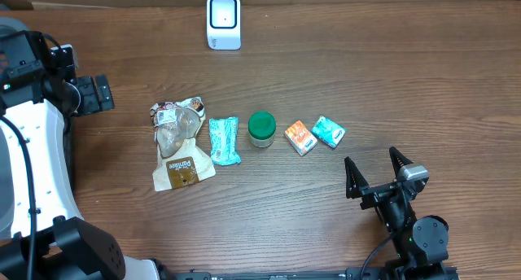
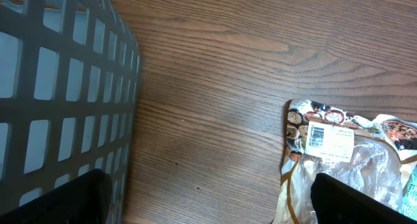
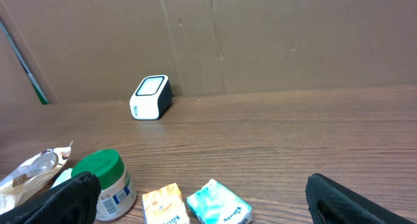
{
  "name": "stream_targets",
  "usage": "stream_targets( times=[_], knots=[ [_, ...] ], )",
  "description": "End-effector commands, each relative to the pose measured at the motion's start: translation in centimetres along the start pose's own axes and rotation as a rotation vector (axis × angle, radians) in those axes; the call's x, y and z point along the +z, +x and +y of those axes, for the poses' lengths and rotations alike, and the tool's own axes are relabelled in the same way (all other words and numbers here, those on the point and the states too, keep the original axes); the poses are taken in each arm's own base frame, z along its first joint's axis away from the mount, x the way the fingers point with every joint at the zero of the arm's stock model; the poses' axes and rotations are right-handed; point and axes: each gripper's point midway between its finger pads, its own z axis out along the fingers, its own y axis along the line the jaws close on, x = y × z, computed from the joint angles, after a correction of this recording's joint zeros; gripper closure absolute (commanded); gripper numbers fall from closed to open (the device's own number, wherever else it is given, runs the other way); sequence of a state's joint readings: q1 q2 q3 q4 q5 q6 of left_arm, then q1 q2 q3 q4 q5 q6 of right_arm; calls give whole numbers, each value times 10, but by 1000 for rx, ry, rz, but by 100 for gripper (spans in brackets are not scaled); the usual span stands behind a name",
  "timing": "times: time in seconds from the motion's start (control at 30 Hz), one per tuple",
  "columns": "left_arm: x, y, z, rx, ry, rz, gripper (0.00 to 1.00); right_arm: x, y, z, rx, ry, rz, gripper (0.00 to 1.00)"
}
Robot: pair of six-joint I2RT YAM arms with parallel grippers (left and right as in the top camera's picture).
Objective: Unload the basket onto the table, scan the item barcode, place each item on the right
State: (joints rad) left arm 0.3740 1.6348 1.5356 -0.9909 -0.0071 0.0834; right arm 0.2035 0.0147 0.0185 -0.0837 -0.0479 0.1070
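Currently held: nothing; my left gripper [image 1: 96, 94] and right gripper [image 1: 376, 172] gape wide
Items: crinkly brown snack bag [image 1: 179, 142] through small teal packet [image 1: 328, 131], rowed mid-table within reach
Scanner: white boxy barcode scanner [image 1: 223, 21], far edge, window up for presented labels

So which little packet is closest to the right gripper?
The small teal packet at the row's right end; the orange packet lies farther from the right gripper.

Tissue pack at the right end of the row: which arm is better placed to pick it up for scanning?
Right, probably. The right gripper is open and close to the tissue pack, nothing between them. The left gripper is past the row's other end.
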Motion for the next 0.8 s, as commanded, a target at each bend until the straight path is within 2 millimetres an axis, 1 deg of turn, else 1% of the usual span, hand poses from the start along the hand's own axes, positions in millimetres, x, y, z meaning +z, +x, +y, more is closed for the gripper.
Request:
stream_targets(
  times=[0.0, 0.37, 0.43, 0.53, 0.57, 0.67, 0.77],
  knots=[
    [0, 3, 5, -27, -12, 4, 1, 0, 1, -1, -4, 3, -6, 0],
    [0, 3, 5, -27, -12, 4, 0, 0, 1, -1, -4, 3, -6, 0],
    [0, 3, 5, -27, -12, 4, 0, 0, -4, 0, -6, -1, -27, 0],
    [0, 3, 5, -27, -12, 4, 0, 0, -5, -1, -6, 6, -33, 0],
    [0, 3, 5, -27, -12, 4, 0, 0, -6, 2, -6, -12, -33, 0],
    [0, 3, 5, -27, -12, 4, 1, -3, -9, 24, -10, -134, -28, 0],
    [0, 3, 5, -27, -12, 4, 0, -8, -18, 36, -9, -195, -11, 0]
  ],
)
